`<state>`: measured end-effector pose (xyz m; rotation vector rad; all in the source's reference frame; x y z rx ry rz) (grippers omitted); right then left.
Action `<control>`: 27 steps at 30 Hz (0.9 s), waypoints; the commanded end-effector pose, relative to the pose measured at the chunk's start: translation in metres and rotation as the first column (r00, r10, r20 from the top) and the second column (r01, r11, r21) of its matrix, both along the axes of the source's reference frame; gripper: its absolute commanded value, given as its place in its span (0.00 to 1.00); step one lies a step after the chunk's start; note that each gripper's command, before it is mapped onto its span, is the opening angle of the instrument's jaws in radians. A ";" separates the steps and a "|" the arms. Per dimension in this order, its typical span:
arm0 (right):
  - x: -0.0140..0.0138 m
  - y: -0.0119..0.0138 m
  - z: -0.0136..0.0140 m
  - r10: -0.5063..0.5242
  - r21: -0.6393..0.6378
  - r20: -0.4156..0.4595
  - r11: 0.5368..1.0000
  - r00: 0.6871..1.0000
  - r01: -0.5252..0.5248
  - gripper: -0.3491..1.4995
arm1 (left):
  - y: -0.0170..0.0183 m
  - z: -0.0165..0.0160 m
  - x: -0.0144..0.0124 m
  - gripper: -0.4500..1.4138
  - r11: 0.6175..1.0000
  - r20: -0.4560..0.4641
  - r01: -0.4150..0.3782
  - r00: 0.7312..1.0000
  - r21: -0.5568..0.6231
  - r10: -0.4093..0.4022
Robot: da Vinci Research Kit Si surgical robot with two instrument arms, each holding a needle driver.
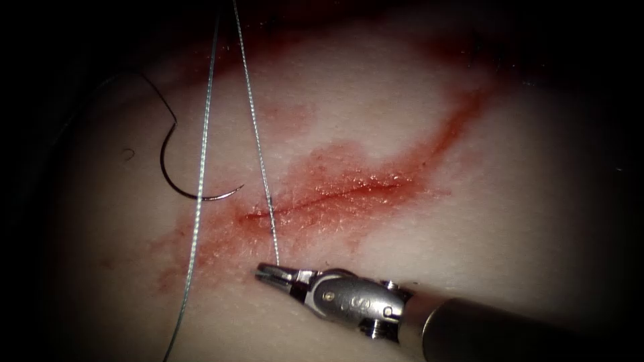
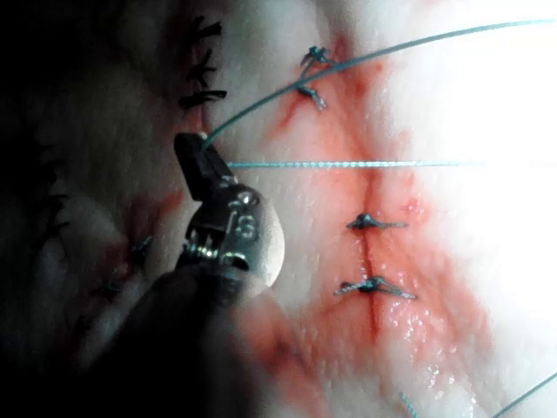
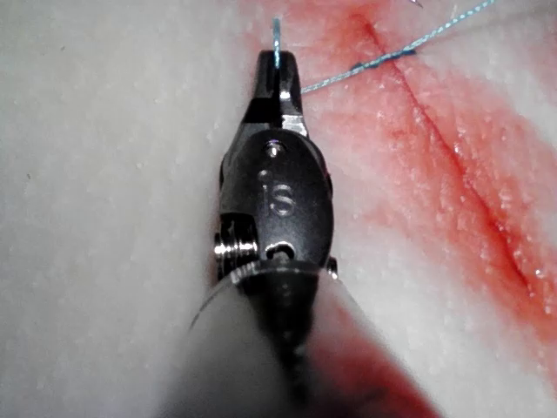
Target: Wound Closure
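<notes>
My right tool [image 1: 267,272] reaches in from the lower right and rests just below the cut's [image 1: 335,194] left end, jaws shut on the thread's short end [image 3: 277,35]. From there the thread [image 1: 258,154] crosses the cut and climbs out of view. A second strand [image 1: 201,167] hangs left of it. The curved needle [image 1: 184,193] lies loose on the tissue [image 1: 469,221] left of the cut, outside the tissue, and neither tool holds it. In the left wrist view my left tool [image 2: 193,150] is shut on the thread [image 2: 348,164], with two strands leading away from it.
Red fluid [image 1: 315,174] stains the tissue around the cut and streaks toward the upper right. The left wrist view shows tied stitches [image 2: 374,222] along a cut, with another row of dark stitches [image 2: 202,87] beside it.
</notes>
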<state>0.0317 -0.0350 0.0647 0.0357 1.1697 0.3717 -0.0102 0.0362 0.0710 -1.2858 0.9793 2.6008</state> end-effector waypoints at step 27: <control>-0.0032 0.0089 -0.0043 0.008 0.031 -0.057 0.999 0.998 -0.006 0.77 | -0.0195 -0.0099 -0.0046 0.00 0.893 0.503 -0.376 0.837 0.246 0.214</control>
